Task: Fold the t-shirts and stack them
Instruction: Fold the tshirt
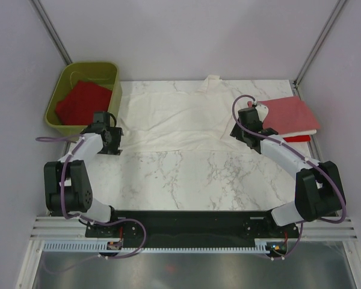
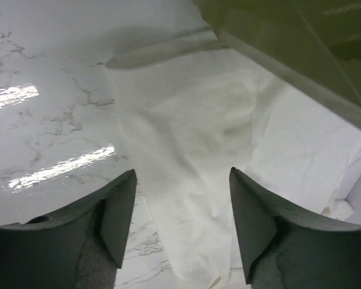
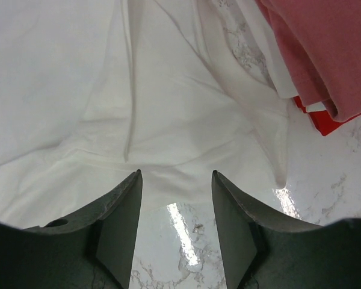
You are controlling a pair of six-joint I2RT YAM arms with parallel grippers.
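A white t-shirt (image 1: 174, 117) lies spread and wrinkled across the far half of the marble table. My left gripper (image 1: 111, 139) is open over its near left edge; the wrist view shows white cloth (image 2: 192, 180) between the open fingers. My right gripper (image 1: 243, 133) is open at the shirt's near right edge; its wrist view shows the hem (image 3: 168, 156) just past the fingertips. A folded salmon pink t-shirt (image 1: 290, 114) lies at the right on a white one and a bright red one (image 1: 298, 138). Another red t-shirt (image 1: 83, 101) lies in the tub.
An olive-green plastic tub (image 1: 81, 96) stands at the far left corner, close to my left gripper; its wall shows in the left wrist view (image 2: 301, 54). The marble table (image 1: 192, 180) shows bare between the shirt and the arm bases. Grey walls close in the far side.
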